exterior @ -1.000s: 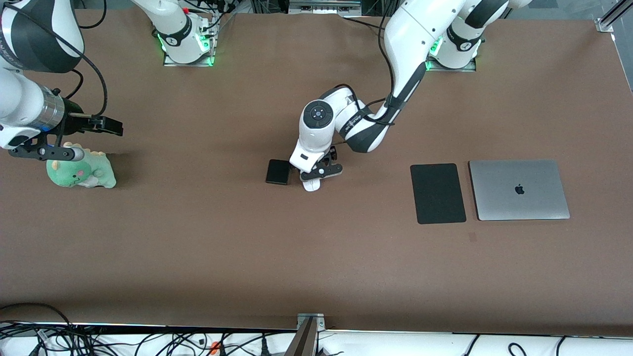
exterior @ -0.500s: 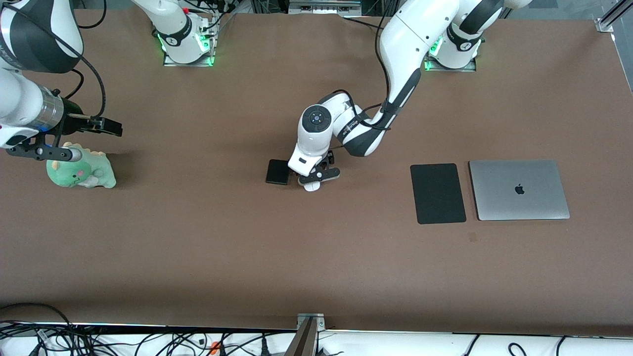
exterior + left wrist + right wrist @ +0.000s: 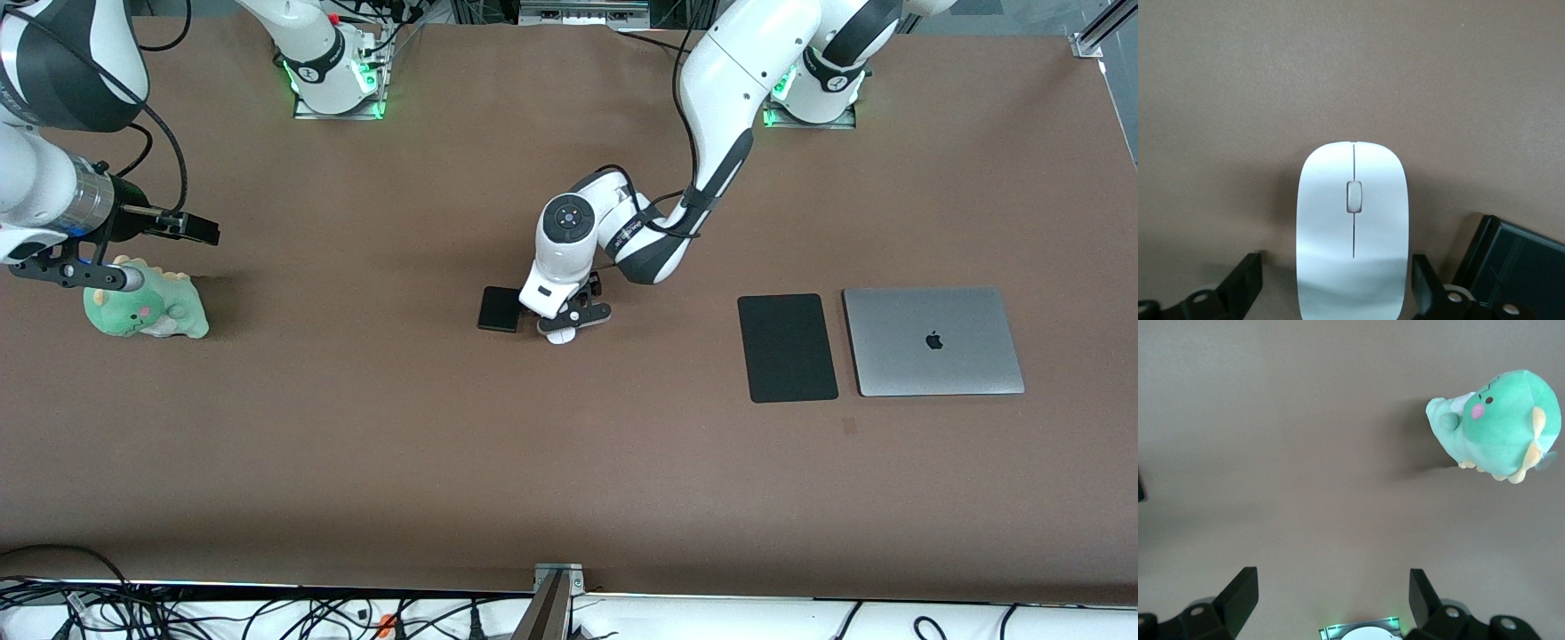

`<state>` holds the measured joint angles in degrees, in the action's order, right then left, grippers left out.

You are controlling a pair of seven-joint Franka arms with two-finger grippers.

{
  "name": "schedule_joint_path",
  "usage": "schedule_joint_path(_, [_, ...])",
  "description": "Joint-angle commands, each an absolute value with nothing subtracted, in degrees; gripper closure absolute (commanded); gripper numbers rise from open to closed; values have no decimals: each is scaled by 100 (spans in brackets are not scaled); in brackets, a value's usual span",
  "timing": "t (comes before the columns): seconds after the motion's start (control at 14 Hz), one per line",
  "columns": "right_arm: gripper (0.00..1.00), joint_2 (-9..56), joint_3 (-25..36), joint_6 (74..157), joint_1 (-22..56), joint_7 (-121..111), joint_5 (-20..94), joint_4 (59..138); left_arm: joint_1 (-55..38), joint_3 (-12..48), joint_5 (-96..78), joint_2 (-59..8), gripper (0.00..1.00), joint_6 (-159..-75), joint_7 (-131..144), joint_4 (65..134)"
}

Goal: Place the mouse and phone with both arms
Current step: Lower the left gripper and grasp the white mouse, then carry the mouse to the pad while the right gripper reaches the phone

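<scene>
Brown matting covers the whole counter [image 3: 356,444], with both arm bases along its upper edge in the front view. Toward the right arm's end, the right pincer [image 3: 133,253] waits in the air over the green plush dinosaur [image 3: 147,307]; its fingers [image 3: 1238,593] are spread wide in the right wrist view, with nothing between them, and the plush sits well apart from them on bare counter.

Near the middle lies the phone [image 3: 500,308], flat on the counter, and just beside it, toward the left arm's end, the mouse [image 3: 559,336] shows only as a white sliver under the left pincer [image 3: 569,322]. In the left wrist view the mouse [image 3: 1352,230] lies between that pincer's two fingers [image 3: 1425,283]: one seems to touch or nearly touch its flank, though the contact is hard to judge, and the other stands clearly off, so the pincer is open and straddling it, not clamped. A corner of the phone [image 3: 1518,267] shows close by.

Farther toward the left arm's end lie the black mouse pad [image 3: 788,348] and, beside it, the closed silver laptop [image 3: 932,340].
</scene>
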<state>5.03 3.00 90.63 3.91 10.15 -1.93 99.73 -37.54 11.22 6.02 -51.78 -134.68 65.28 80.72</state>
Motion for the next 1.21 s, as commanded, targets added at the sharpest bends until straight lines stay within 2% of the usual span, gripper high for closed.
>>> schedule_joint_path(0.0, [0, 483, 299, 8982, 387, 1143, -106, 9984, -3832, 1055, 712, -5273, 16, -13465, 6618, 7901])
schedule_joint_path(0.07, [0, 483, 299, 8982, 387, 1151, -71, 9984, -3823, 1055, 712, -5273, 17, -13465, 6618, 7901])
schedule_joint_path(0.21, [0, 483, 299, 8982, 387, 1344, -62, 9984, -3815, 1055, 703, -5273, 39, -13456, 6574, 7901])
schedule_joint_path(0.29, [0, 483, 299, 8982, 387, 1362, -62, 9984, -3806, 1055, 712, -5265, 53, -13456, 6539, 7901])
schedule_joint_path(0.43, [0, 483, 299, 8982, 387, 1362, 8, 9984, -3762, 1055, 738, -5239, 67, -13456, 6530, 7901])
schedule_joint_path(0.71, [0, 483, 299, 8982, 378, 1362, 53, 9993, -3324, 1125, 694, -5037, 77, -13386, 5952, 7919])
schedule_joint_path(0.93, [0, 483, 299, 8974, 378, 1362, 53, 9993, -2902, 1125, 686, -4712, 77, -13115, 5311, 8147])
schedule_joint_path(1.14, [0, 492, 290, 8991, 395, 1362, 62, 9993, -2279, 1125, 686, -4142, 77, -13025, 4512, 8830])
